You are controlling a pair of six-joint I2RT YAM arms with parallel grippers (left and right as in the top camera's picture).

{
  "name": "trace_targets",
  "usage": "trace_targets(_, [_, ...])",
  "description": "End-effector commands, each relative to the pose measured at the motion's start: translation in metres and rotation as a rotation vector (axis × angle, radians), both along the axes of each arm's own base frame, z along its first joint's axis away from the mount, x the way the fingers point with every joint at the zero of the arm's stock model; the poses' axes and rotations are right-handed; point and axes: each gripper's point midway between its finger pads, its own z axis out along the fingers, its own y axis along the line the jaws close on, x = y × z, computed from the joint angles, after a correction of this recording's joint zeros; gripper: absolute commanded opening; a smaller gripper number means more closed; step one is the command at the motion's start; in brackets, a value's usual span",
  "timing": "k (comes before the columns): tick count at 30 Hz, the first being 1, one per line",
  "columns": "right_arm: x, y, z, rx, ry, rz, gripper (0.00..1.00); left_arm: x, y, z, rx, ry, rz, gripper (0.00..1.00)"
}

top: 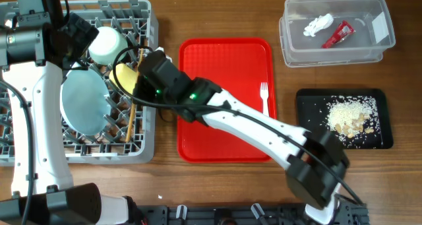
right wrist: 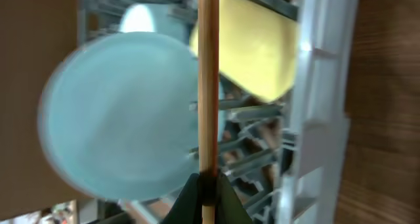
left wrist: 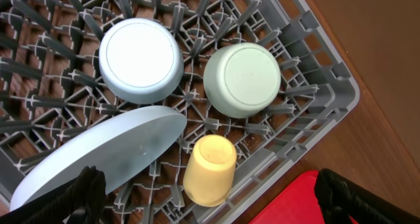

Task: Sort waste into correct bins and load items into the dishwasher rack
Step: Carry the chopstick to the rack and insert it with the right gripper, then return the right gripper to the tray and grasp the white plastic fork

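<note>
The right end effector (right wrist: pixel 209 191) is pinched narrow on the thin wooden chopsticks (right wrist: pixel 209 86). It holds them over the right side of the large square grey plastic dishwasher rack (top: pixel 142 156), just beside the yellow cup (right wrist: pixel 256 46) and the large pale-blue round plate (right wrist: pixel 125 112). The right wrist view shows a single wooden line, so I cannot tell whether one stick or the pair is in the grip.

The left end effector (left wrist: pixel 223 207) hangs above the rack with its fingers (left wrist: pixel 85 194) spread wide and holding nothing. Below it sit the small pale bowl (left wrist: pixel 140 60) and the pale green cup (left wrist: pixel 243 76), both upside down among the pegs.

Chopsticks are light, stiff and smooth, and so thin that they are likely to swivel or slide in a two-finger pinch. A hold near the middle balances them best. They should be lowered along a channel between pegs, since a drop from height could send them through the lattice.

The white plastic fork (top: pixel 264 96) lies on the red flat tray (top: pixel 224 146) and is not yet loaded. It is light, stiff and flat against the surface, so the handle looks the easier place to take it.

The crumpled white tissue (top: pixel 318 24) and the small red snack wrapper (top: pixel 338 33) are in the clear rectangular plastic tub (top: pixel 287 37). The whitish rice-like scraps (top: pixel 348 113) are on the shallow black rectangular tray (top: pixel 310 129). Sorting looks finished.
</note>
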Motion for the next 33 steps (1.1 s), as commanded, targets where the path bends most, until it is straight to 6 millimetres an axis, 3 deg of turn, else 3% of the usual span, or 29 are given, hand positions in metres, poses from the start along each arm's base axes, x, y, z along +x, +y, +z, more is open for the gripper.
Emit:
trace_targets(1, [0.004,0.004,-0.034,-0.056,0.009,0.011,0.04,-0.001,0.004,0.002,0.007,-0.005,0.025,1.0])
trace_targets(6, [0.003,0.005,-0.039,-0.089,-0.056,0.099,0.11,-0.001,0.004,0.002,0.007,-0.005,0.025,1.0])
trace_targets(9, [0.002,0.005,-0.039,-0.104,-0.086,0.135,0.31,-0.001,0.004,0.002,0.007,-0.005,0.025,1.0])
trace_targets(12, [-0.001,0.006,-0.04,-0.111,-0.102,0.173,0.39,-0.001,0.004,0.002,0.007,-0.005,0.025,1.0])
trace_targets(14, [-0.002,0.005,-0.032,-0.107,-0.116,0.201,0.41,-0.001,0.004,0.002,0.007,-0.005,0.025,1.0])
trace_targets(17, [0.011,-0.014,0.003,-0.131,-0.177,0.166,0.45,-0.001,0.004,0.002,0.007,-0.005,0.025,1.0])
trace_targets(19, [0.028,-0.05,0.039,-0.171,-0.221,0.075,0.55,-0.001,0.004,0.002,0.007,-0.005,0.025,1.0])
trace_targets(20, [0.034,-0.068,0.052,-0.188,-0.245,0.048,0.67,-0.001,0.004,0.002,0.007,-0.005,0.025,1.0])
trace_targets(21, [0.044,-0.097,0.069,-0.222,-0.267,0.001,0.84,-0.001,0.004,0.002,0.007,-0.005,0.025,1.0])
trace_targets(22, [0.051,-0.123,0.076,-0.262,-0.27,-0.044,0.91,-0.001,0.004,0.002,0.007,-0.005,0.025,1.0])
trace_targets(24, [0.063,-0.193,0.08,-0.407,-0.251,-0.131,0.95,-0.001,0.004,0.002,0.008,-0.005,0.025,1.0])
trace_targets(25, [0.067,-0.229,0.072,-0.499,-0.22,-0.156,0.95,-0.001,0.004,0.002,0.007,-0.005,0.025,1.0])
trace_targets(28, [0.067,-0.289,0.037,-0.655,-0.083,-0.161,0.94,-0.001,0.004,0.002,0.007,-0.005,0.025,1.0])
trace_targets(33, [0.047,-0.33,-0.048,-0.806,0.126,-0.083,0.9,-0.001,0.004,0.002,0.007,-0.005,0.025,1.0])
